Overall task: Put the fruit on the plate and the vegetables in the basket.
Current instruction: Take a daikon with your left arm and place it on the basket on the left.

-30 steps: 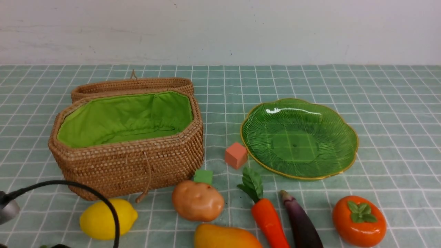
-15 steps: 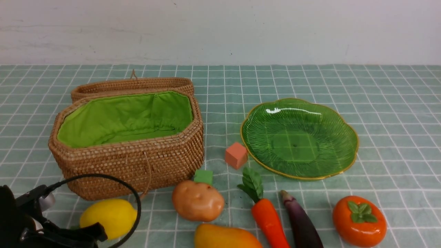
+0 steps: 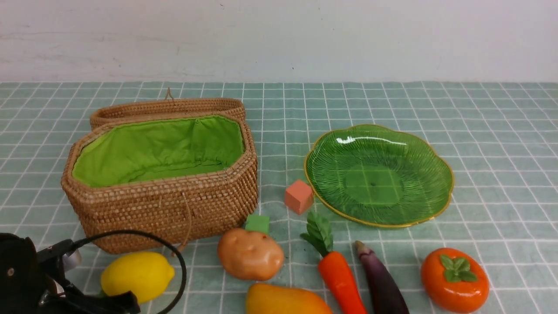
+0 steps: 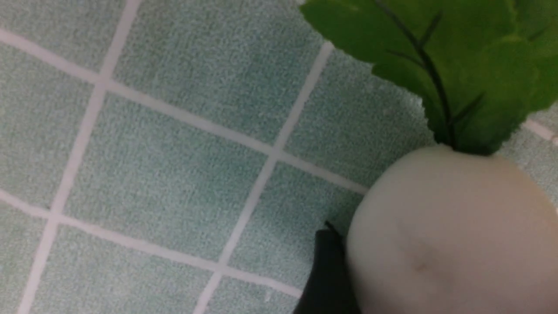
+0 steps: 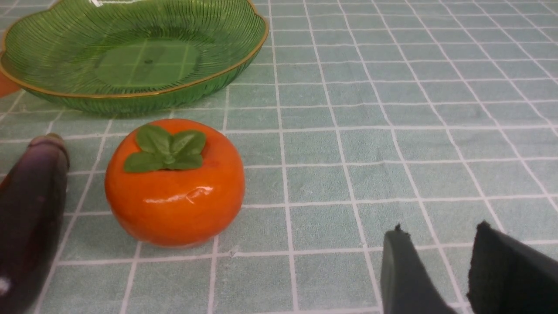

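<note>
Mango (image 3: 285, 300), carrot (image 3: 340, 279), eggplant (image 3: 381, 281) partly beyond front view's lower edge

Woven wicker basket (image 3: 174, 209) with cloth lining (image 3: 161, 148), ribbed glossy glass plate (image 3: 379, 174), glossy persimmon (image 5: 174, 192), matt tablecloth (image 3: 501, 131)

A scuffed, off-white plaster wall (image 3: 279, 39) rises behind the table (image 3: 479, 109), whose pale teal cloth surface is gridded with thin white lines.

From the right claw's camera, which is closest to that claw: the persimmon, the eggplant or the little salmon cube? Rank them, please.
1. Persimmon: nearest the right gripper, with bare cloth between them.
2. Eggplant: beyond the persimmon, on its far side.
3. Cube: farthest, only a sliver showing by the plate.
</note>
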Controlling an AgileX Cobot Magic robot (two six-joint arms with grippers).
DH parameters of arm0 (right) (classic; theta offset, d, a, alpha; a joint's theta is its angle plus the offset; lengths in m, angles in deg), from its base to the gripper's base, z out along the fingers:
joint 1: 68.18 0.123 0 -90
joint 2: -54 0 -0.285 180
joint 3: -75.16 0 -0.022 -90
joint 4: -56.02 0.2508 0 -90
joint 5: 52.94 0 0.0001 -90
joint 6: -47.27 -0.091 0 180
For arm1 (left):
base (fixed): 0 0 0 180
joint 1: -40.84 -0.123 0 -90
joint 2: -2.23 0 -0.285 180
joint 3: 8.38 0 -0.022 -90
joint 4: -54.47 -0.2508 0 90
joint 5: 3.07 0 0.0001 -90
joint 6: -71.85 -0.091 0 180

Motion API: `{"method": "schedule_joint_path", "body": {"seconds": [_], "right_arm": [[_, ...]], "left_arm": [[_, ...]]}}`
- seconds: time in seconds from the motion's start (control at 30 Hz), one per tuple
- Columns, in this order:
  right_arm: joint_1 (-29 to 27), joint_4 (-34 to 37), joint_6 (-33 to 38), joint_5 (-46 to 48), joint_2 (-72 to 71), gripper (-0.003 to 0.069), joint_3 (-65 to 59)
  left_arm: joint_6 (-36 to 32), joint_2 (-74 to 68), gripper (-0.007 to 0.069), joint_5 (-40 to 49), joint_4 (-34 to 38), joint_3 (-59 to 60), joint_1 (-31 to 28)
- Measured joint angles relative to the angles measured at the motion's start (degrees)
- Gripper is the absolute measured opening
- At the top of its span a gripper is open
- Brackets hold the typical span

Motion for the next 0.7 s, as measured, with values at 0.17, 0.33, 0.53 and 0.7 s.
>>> {"method": "schedule_joint_path", "body": {"seconds": [0.17,0.33,0.53,0.7], "right_arm": [[0.0,0.0,0.0,0.0,0.0,0.0242,0.0],[0.0,0.0,0.0,0.0,0.0,0.0242,0.0],[0.0,0.0,0.0,0.0,0.0,0.0242,0.0],[0.0,0.0,0.0,0.0,0.0,0.0242,0.0]], "left_arm": [[-0.19,3.3,0.0519,5.34,0.0,-1.08,0.0],[2.25,9.18,0.0519,11.61,1.27,-5.8,0.0],[11.25,14.97,0.0519,7.41,2.84,-20.78,0.0],[17.94,8.59,0.0519,-5.05,2.78,-34.09,0.0]]}}
